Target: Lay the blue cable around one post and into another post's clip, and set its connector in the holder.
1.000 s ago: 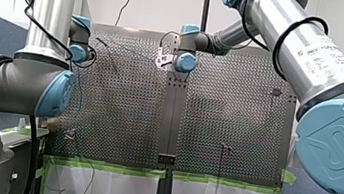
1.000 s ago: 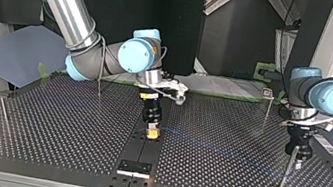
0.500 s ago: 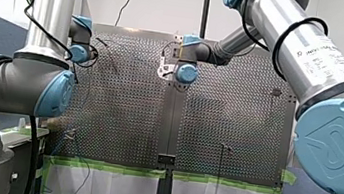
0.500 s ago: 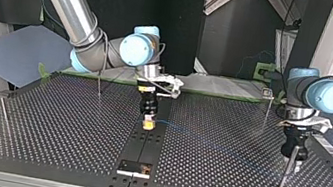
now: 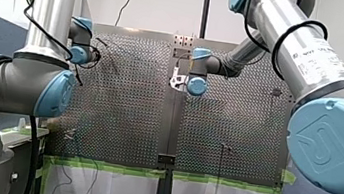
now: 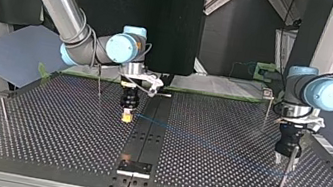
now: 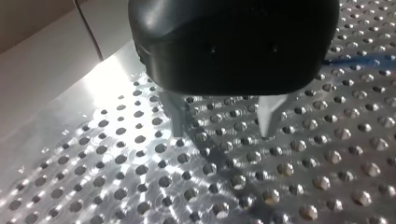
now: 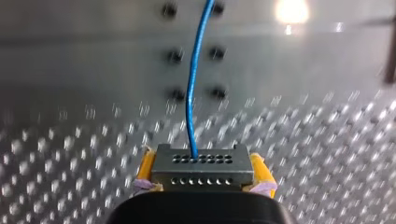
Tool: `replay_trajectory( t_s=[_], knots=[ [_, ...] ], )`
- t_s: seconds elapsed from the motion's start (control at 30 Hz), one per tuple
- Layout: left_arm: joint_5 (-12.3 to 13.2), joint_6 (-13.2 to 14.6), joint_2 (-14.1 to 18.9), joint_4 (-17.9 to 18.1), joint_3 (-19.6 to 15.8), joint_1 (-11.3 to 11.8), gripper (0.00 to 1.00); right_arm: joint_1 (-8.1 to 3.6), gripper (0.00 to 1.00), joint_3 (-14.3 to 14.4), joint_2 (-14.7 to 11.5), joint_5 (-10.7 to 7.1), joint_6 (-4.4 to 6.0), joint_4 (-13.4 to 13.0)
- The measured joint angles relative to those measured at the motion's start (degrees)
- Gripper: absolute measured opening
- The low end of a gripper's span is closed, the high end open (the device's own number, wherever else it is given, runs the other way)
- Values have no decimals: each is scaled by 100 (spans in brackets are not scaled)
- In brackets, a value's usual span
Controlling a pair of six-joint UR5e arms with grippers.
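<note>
Perforated table [image 6: 47, 130], top view, left to right. Left-edge post [image 6: 3, 113] stands near the front corner, and the back-left post [image 6: 99, 83] is further back. Next is my right gripper [image 6: 126, 115], pointing straight down, low over the plate, just left of the dark centre strip [image 6: 147, 138].

Right wrist view: yellow pads [image 8: 145, 167] are clamped on both sides of the grey connector [image 8: 201, 168]. The blue cable [image 8: 188, 102] leaves its upper row of holes and runs ahead over the plate.

The holder [image 6: 134, 168] sits on the strip at the view's near edge, well apart from the connector. In the top view the cable reads as a faint blue line slanting from the connector toward the right.

The back-right post [image 6: 267, 109] is upright. My left gripper [image 6: 286, 160] hangs at far right, and the near-right post [image 6: 283, 179] overlaps it. Can't tell whether the cable touches that post.

Left wrist view: metal fingers [image 7: 268, 116] are spread with nothing between them, and the cable passes off to one side.
</note>
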Motion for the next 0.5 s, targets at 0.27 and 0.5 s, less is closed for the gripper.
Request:
replay_trajectory(
  t_s=[0.27, 0.5],
  knots=[
    [-377, 40, -5, 10, -79, 41, 86, -214, 0, 370, 1, 298, -104, -371],
    [-490, 49, -4, 92, -146, 46, 86, -518, 0, 711, 4, 312, -14, -711]
  ],
)
